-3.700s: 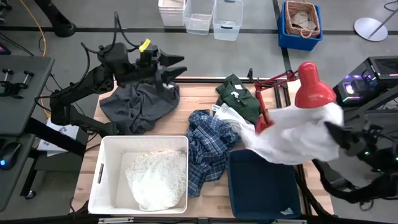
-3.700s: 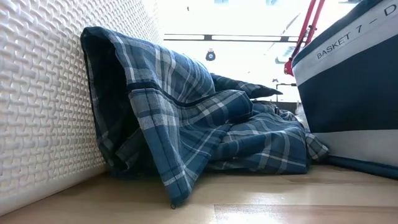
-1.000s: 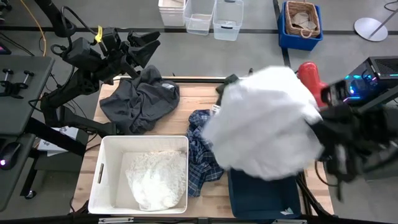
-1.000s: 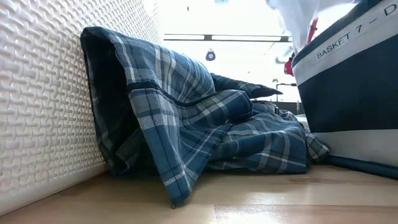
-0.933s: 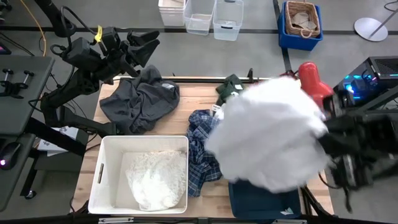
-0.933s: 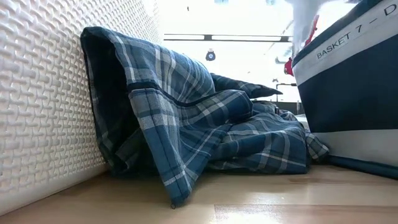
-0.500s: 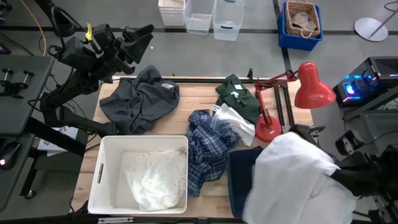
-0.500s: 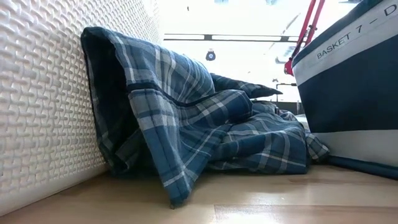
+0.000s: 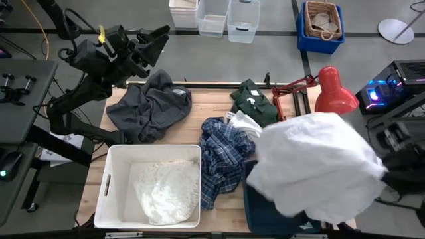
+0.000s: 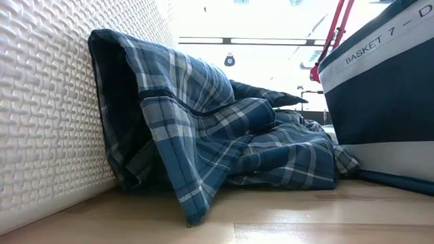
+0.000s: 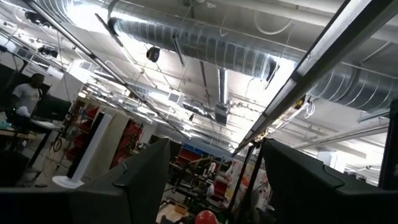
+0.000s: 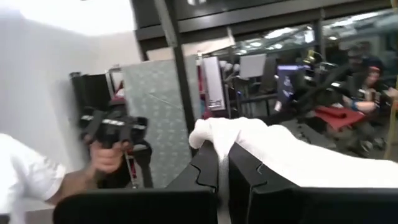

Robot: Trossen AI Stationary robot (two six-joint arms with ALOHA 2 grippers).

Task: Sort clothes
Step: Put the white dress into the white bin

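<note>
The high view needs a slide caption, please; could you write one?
Right end effector holds a white garment above the navy bin; left end effector waits raised past the grey garment.

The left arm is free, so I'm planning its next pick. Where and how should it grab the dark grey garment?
Best guess: the raised fold at the far edge of the crumpled dark grey fabric garment, nearest the open left gripper. Come straight down from above; the rest lies rumpled on the wooden table, offering other folds to pinch.

Pale wood counter (image 9: 95, 172); glossy red lamp (image 9: 335, 93); soft woven plaid shirt (image 10: 203, 129); rough, knobbly-textured white bin (image 10: 47, 102); smooth navy plastic bin (image 10: 380, 102).
</note>
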